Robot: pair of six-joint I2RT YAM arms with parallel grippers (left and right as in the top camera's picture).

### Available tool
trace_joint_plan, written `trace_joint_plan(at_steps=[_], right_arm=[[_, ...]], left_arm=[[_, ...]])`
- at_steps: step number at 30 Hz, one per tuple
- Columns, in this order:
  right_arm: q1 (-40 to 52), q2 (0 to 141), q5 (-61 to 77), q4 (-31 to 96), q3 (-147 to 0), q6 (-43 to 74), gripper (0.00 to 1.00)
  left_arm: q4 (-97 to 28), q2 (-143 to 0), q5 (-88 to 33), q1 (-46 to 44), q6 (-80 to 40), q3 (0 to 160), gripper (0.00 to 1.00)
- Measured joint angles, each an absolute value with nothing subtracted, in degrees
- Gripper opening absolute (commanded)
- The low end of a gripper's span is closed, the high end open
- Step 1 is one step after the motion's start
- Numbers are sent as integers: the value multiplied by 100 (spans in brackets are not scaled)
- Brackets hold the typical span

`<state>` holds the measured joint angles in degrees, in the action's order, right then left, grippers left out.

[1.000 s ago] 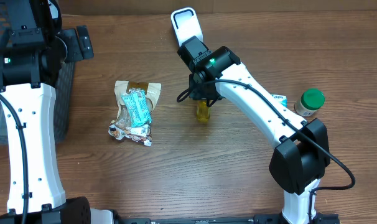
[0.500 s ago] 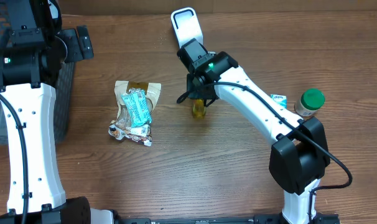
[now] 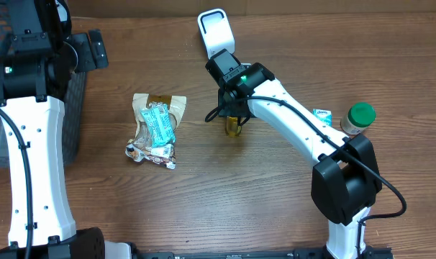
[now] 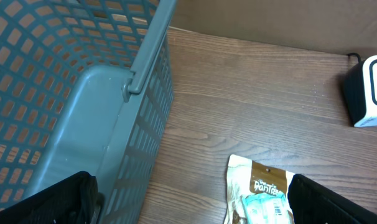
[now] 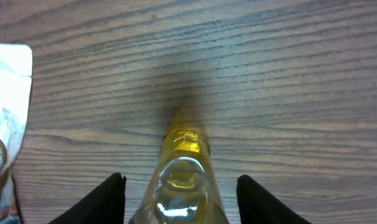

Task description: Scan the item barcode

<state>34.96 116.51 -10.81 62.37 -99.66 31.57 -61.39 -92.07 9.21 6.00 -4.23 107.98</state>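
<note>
A small bottle of yellow liquid (image 3: 234, 126) stands on the wooden table just in front of the white scanner (image 3: 214, 29). My right gripper (image 3: 232, 115) hangs over it, open. In the right wrist view the bottle (image 5: 183, 180) sits between the two black fingers (image 5: 107, 199) with a gap on each side. My left gripper (image 3: 96, 49) is open at the far left with nothing in it. In the left wrist view it (image 4: 191, 196) hovers by the basket's edge, with the scanner (image 4: 369, 90) at the right border.
A snack pouch (image 3: 157, 129) lies left of the bottle, also in the left wrist view (image 4: 263, 193). A grey-blue mesh basket (image 4: 83, 93) stands at the table's left edge. A green-lidded jar (image 3: 358, 117) and a small packet (image 3: 321, 114) sit at the right.
My right gripper's jaws have spread apart and let go of the yellow bottle, which shifted slightly and now stands on the table. The left arm has not moved.
</note>
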Motion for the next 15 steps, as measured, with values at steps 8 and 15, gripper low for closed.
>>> trace_joint_plan(at_steps=[8, 15], right_arm=[[3496, 11651, -1081, 6287, -9963, 3127, 80], [3498, 11651, -1083, 6495, -10241, 3124, 100]], left_arm=[[-6141, -9207, 923, 600, -425, 10798, 99], [-6136, -9207, 923, 600, -423, 10798, 100]])
